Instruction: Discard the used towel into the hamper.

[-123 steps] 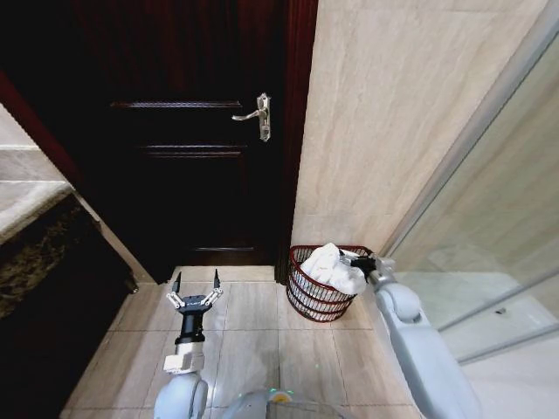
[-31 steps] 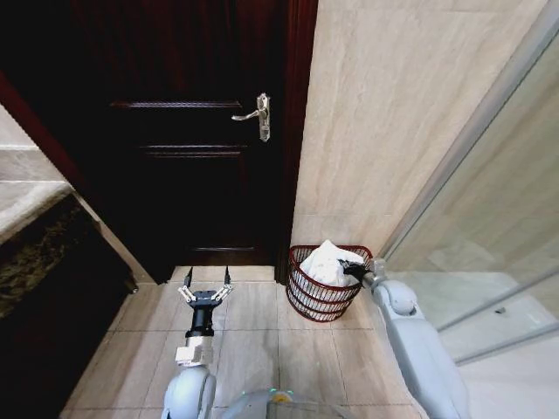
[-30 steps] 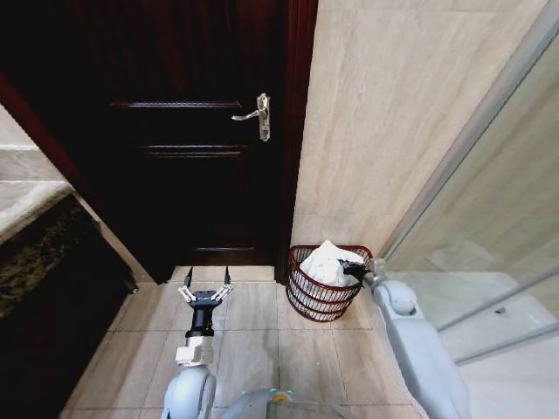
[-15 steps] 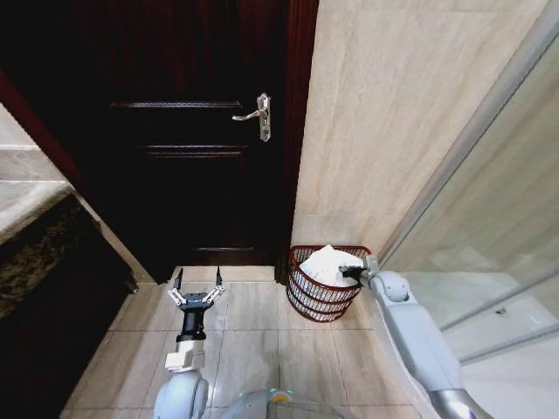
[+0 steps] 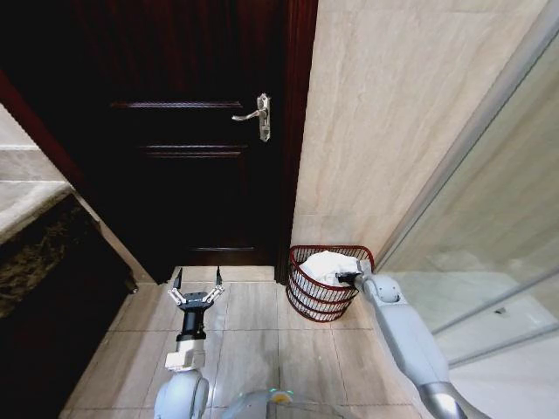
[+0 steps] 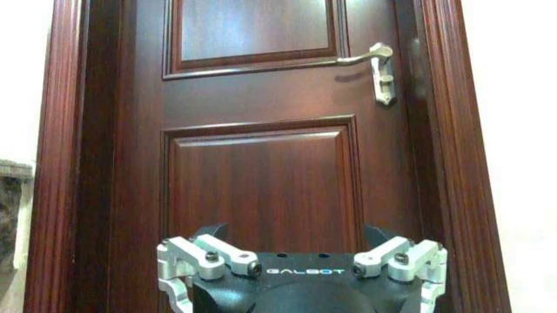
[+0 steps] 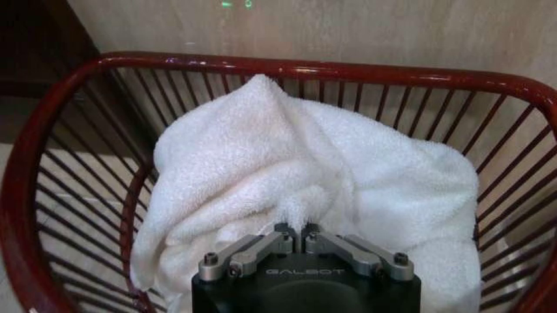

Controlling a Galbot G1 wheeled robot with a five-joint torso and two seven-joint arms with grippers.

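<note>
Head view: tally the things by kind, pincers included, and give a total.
Hampers: 1, the hamper by the wall.
Towels: 1, the white towel inside it.
Pincers: 2, the left pincer open over the floor, the right pincer shut on the towel.
Doors: 1, the door.
Total: 5

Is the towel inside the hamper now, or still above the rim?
Inside. The towel sits bunched below the hamper rim, with the right gripper shut on a fold.

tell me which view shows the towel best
The right wrist view: the white towel lies bunched inside the hamper, with the right gripper shut on a fold. The head view shows it small and far off; the left wrist view faces the door.
</note>
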